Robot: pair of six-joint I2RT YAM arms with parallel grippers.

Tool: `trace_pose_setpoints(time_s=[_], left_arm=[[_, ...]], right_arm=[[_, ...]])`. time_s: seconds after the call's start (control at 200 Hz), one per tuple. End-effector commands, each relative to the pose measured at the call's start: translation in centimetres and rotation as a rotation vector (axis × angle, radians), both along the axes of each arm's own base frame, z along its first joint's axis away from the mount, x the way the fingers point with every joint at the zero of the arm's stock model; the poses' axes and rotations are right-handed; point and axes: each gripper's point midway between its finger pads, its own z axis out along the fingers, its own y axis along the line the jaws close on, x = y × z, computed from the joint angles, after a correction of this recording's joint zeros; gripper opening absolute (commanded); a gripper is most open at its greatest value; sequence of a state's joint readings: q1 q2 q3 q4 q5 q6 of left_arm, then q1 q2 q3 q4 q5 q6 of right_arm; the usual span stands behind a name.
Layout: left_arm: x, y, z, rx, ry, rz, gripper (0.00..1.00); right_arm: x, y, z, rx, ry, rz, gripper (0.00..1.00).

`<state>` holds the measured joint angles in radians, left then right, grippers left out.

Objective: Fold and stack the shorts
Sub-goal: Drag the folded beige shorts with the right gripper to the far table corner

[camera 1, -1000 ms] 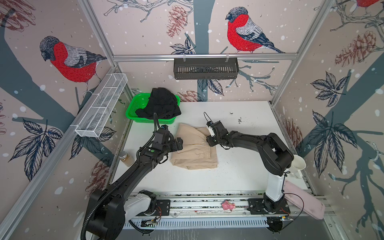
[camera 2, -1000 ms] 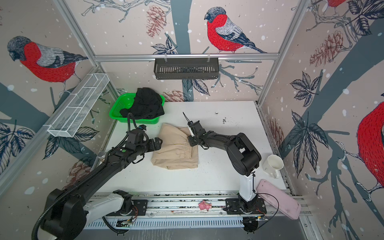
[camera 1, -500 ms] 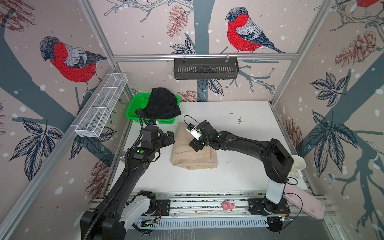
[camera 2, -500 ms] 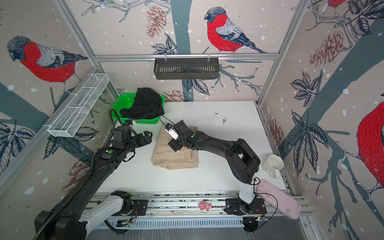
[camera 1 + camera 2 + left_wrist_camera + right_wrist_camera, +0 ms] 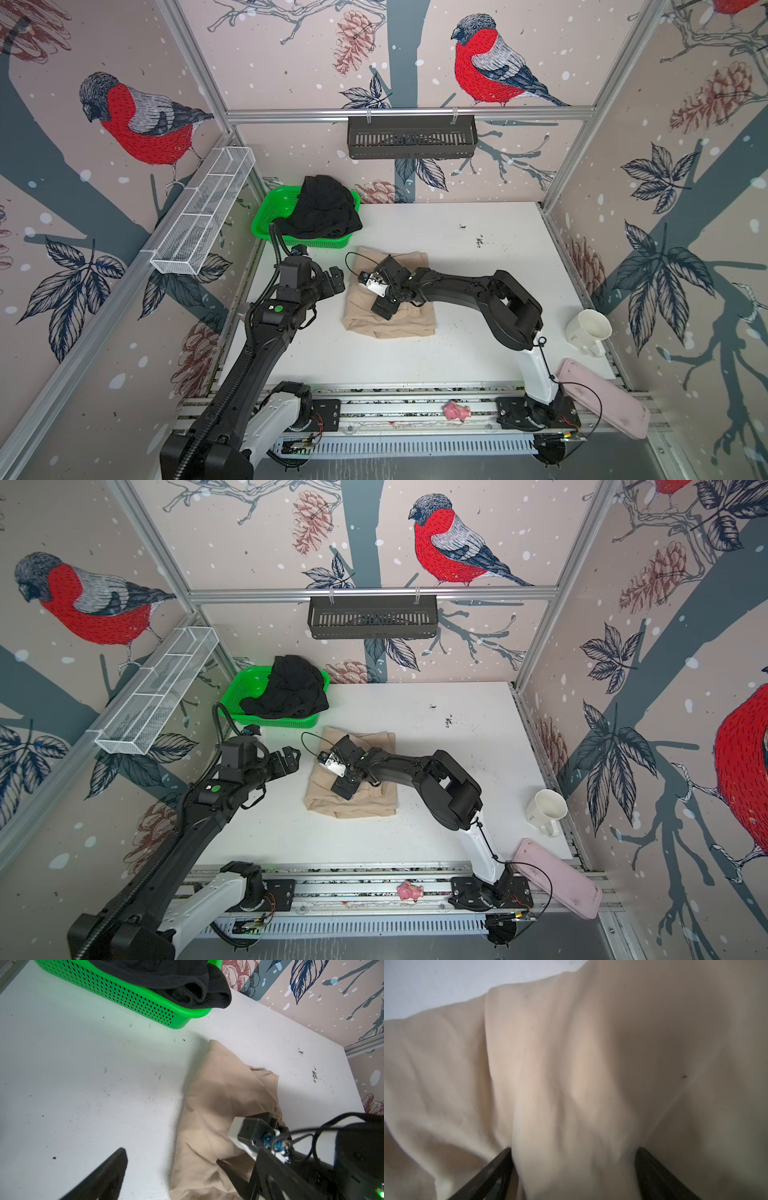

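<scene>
Moved over the last second: right gripper (image 5: 381, 308), from the far right corner of the beige shorts (image 5: 390, 328) to atop their middle, jaws spreading wide; left gripper (image 5: 334, 276), drawn back off the cloth, jaws spread, empty. Beige shorts: directly beneath the right gripper, folded into a near-square tan packet, no clear long axis, soft ridge standing loose between the fingers (image 5: 492, 1174), unpinched. Black shorts (image 5: 322, 210): crumpled heap in the green basket (image 5: 277, 203), just beyond the left gripper, well apart from the right. Likely next: moving the beige pair, right arm nearer.
</scene>
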<state>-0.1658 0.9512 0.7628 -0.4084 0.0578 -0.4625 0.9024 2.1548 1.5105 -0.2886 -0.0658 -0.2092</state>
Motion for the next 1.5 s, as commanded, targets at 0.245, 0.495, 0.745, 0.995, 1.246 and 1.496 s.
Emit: trace_pose_setpoints(time_s=[0.245,0.495,0.745,0.995,1.246,1.496], left_arm=[[-0.2,-0.4,-1.4,-0.006,0.03,-0.028,0.97],[-0.2,-0.7,-2.1,-0.015,0.044,-0.041,0.97],[-0.1,-1.0,-2.3,-0.027,0.05,-0.057,0.97],[-0.4,-0.9,-2.4,-0.012,0.049,-0.063,0.97],[-0.3,-1.1,-2.3,-0.019,0.053,-0.076,0.97],[-0.1,-0.9,-2.2,-0.009,0.047,-0.065,0.97]], right_arm=[[11.4,-10.7,-1.0,0.074,0.047,-0.613,0.89],[18.9,-22.2,-1.0,0.09,0.024,-0.896,0.89],[24.7,-31.0,0.2,0.101,0.042,-1.021,0.91],[27.7,-41.3,-1.2,-0.029,0.054,-1.153,0.92],[30.1,-45.4,-0.9,-0.041,-0.023,-1.143,0.93],[32.5,-44.1,4.1,0.085,-0.104,-1.092,0.93]])
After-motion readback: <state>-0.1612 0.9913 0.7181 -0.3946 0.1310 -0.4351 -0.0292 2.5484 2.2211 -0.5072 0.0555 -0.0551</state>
